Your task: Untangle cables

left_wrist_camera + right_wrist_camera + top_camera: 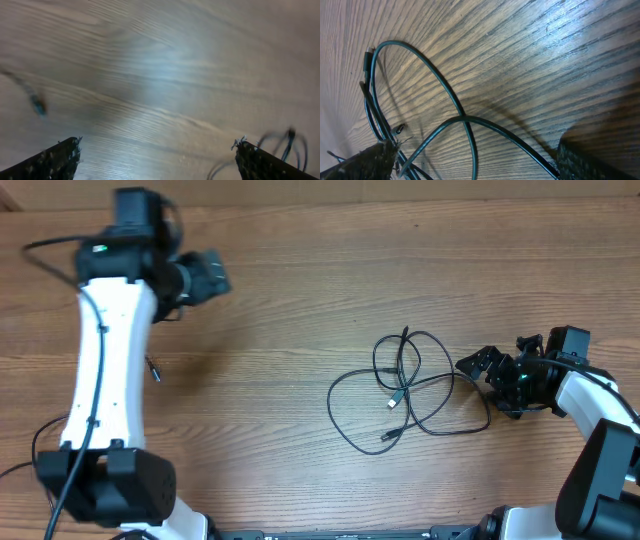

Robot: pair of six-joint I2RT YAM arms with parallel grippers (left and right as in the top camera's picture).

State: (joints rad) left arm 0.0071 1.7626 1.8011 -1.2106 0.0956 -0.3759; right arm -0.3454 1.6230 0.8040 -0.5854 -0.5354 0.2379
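The cables (pixel 408 390) lie as a loose tangle of thin black loops with small plug ends on the wooden table, right of centre. My right gripper (pixel 484 377) is open at the tangle's right edge. In the right wrist view its jaws (pixel 475 148) stand wide apart over crossing strands (pixel 427 65), touching none that I can see. My left gripper (pixel 212 275) is open and empty at the far left, well away from the tangle. In the left wrist view its jaws (pixel 157 146) span bare wood, with the cables (pixel 286 141) blurred at the lower right.
The small dark plug end of another cable lies on the wooden table (pixel 300 300) by the left arm. It shows blurred in the left wrist view (pixel 36 102). The left arm's white link (pixel 105 360) crosses the table's left side.
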